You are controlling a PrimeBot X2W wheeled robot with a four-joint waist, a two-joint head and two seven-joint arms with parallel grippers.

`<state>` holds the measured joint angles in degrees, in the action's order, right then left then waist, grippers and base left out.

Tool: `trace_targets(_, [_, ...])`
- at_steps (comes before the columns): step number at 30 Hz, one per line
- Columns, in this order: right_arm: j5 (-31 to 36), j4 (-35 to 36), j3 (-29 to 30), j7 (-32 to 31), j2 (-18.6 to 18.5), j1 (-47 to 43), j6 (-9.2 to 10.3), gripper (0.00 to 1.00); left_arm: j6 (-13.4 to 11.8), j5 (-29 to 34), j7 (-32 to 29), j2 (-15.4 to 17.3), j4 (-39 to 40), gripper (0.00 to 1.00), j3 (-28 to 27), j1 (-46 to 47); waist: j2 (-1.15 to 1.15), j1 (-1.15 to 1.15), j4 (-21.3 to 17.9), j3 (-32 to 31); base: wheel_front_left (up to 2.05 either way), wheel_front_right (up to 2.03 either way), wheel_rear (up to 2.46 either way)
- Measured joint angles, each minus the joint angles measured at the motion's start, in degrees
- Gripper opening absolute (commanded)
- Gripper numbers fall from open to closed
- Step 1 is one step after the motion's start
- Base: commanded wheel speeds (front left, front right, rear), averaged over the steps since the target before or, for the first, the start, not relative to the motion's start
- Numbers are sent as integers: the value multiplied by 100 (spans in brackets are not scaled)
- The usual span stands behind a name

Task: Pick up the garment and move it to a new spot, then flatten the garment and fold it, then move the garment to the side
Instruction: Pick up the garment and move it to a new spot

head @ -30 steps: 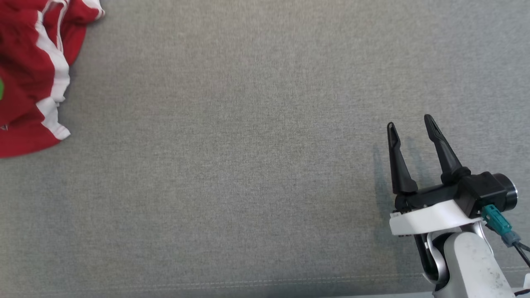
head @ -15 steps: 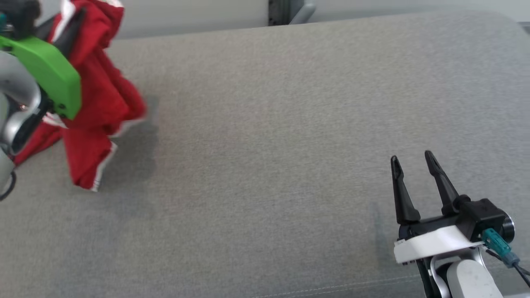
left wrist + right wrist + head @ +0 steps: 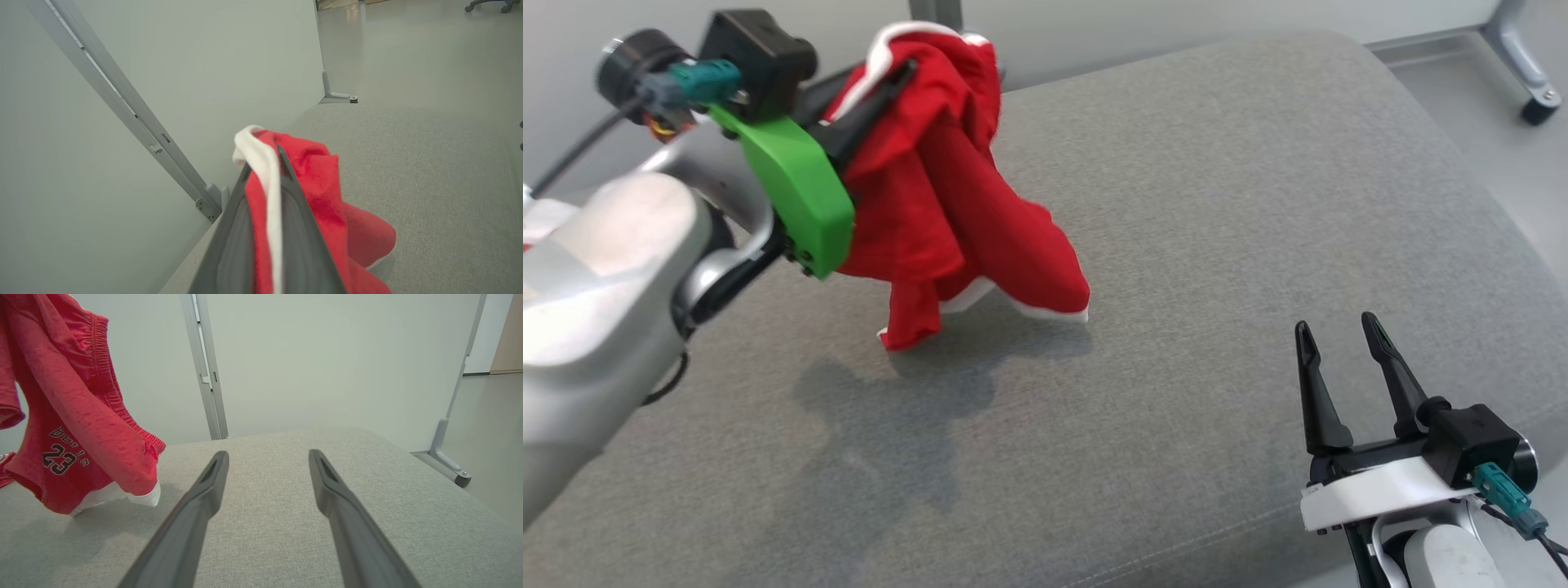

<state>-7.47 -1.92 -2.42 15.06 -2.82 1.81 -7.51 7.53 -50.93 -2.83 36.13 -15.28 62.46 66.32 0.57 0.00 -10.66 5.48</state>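
You have a red garment (image 3: 947, 204) with white trim along its edges; in the right wrist view it carries dark lettering and a dark number 23. Your left hand (image 3: 892, 80) has dark fingers, a bright green bracket (image 3: 800, 188), a black camera block (image 3: 760, 53) and a teal plug (image 3: 698, 79). Your right hand (image 3: 1335, 327) has dark fingers too, but a white bracket (image 3: 1372, 490). The cushion (image 3: 1217, 204) is a flecked mid-grey weave with a paler stitched line near its front edge. The wall panel (image 3: 327, 355) is pale grey-green, its posts (image 3: 204, 367) silver-grey.
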Motion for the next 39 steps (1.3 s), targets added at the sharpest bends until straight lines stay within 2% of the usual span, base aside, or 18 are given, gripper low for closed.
trace_targets(5, [-62,19,-19,0,-1,9,0,100,0,12,469,-371,-304,0,483,-53,0,0,-268,98,0,0,0])
trace_targets(11, [-154,36,-66,0,0,93,1,100,0,162,1089,-1100,-1368,0,856,-650,0,0,-394,349,0,0,0])
trace_targets(18, [-157,36,-137,0,0,127,0,100,-159,374,1633,-1908,-2818,0,925,-1200,0,0,-454,545,0,0,0])
trace_targets(23, [-146,35,-116,0,0,147,0,100,-208,357,1753,-2366,-3465,0,813,-1459,0,0,-381,597,0,0,0])
trace_targets(24, [-135,35,-102,0,0,148,0,100,-209,361,1760,-2435,-3545,24,782,-1468,0,0,-356,596,0,0,0])
trace_targets(25, [-120,35,-88,0,-1,151,1,100,-220,367,1762,-2493,-3605,56,737,-1476,0,0,-330,591,0,0,0])
trace_targets(26, [-109,35,-79,1,0,153,0,100,-224,370,1780,-2549,-3652,100,678,-1493,0,0,-301,584,0,0,0])
trace_targets(31, [-99,20,-62,0,0,161,1,100,-249,624,1786,-2683,-3475,100,294,-1551,0,0,-132,507,0,0,0])
trace_targets(39, [-88,-37,-9,0,1,71,0,100,-342,1125,1788,-2663,-2827,100,-456,-2118,0,0,178,252,0,0,0])
